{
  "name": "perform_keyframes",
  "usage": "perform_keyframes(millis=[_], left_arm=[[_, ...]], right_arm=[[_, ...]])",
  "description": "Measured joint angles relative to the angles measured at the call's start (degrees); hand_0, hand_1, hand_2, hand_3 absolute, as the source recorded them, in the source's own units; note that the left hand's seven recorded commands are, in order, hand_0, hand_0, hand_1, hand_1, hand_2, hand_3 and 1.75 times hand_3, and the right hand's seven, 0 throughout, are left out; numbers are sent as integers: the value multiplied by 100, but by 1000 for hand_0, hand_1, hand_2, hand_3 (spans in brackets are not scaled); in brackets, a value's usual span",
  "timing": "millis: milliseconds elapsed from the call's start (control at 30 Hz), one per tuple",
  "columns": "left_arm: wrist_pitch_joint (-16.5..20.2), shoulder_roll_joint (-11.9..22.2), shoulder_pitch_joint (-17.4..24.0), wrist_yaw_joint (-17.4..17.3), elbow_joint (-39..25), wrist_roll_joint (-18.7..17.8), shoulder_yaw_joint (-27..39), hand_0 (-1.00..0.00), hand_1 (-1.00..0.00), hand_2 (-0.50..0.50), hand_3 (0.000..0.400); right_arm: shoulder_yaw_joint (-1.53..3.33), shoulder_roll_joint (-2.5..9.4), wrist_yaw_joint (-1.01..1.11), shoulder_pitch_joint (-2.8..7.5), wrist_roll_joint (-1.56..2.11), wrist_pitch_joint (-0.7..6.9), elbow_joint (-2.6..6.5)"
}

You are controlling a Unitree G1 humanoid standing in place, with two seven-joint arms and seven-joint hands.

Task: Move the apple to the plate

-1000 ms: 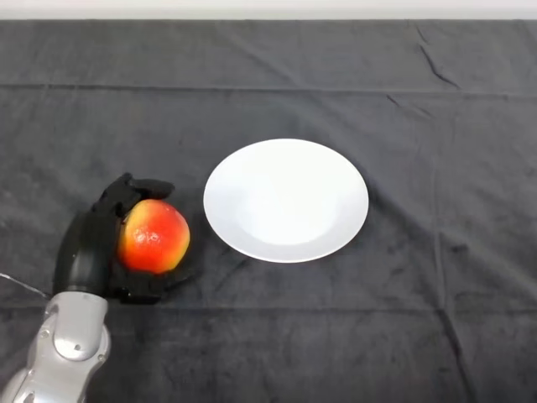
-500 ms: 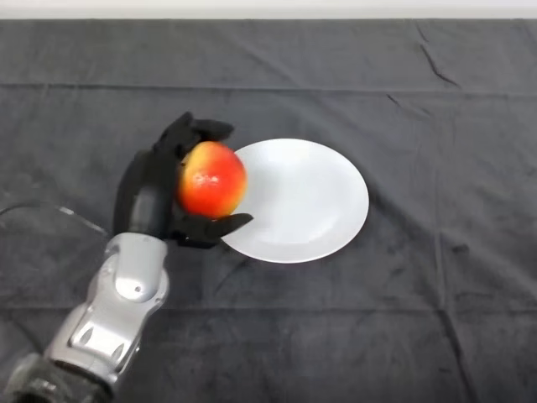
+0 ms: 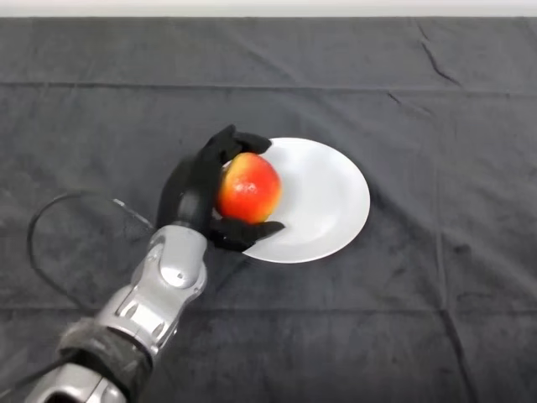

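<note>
A red and yellow apple sits in my left hand, whose fingers curl over its top while the thumb wraps under it. The hand holds the apple over the left part of the white plate, which lies on the dark cloth in the middle of the table. I cannot tell whether the apple touches the plate. My silver-grey forearm runs down to the lower left corner.
The dark cloth covers the whole table, with folds near the back edge and a crease at the front.
My hand has carried the apple up and to the right, from the cloth left of the plate to above the plate's left part.
</note>
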Motion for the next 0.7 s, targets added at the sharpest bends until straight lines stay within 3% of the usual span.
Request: perform_keyframes(millis=[267,500,700], left_arm=[[-307,-161,-566,12,780,-284,-444,-1000,-1000,0,400],[-462,-273,-752,13,1297,-450,-837,-1000,-1000,0,400],[-564,-358,-913,31,1553,-574,-1083,-1000,-1000,0,400]], right_arm=[[-2,0,3,0,1,0,0],[-7,0,17,-2,2,0,0],[-11,-1,16,-2,1,-1,0]])
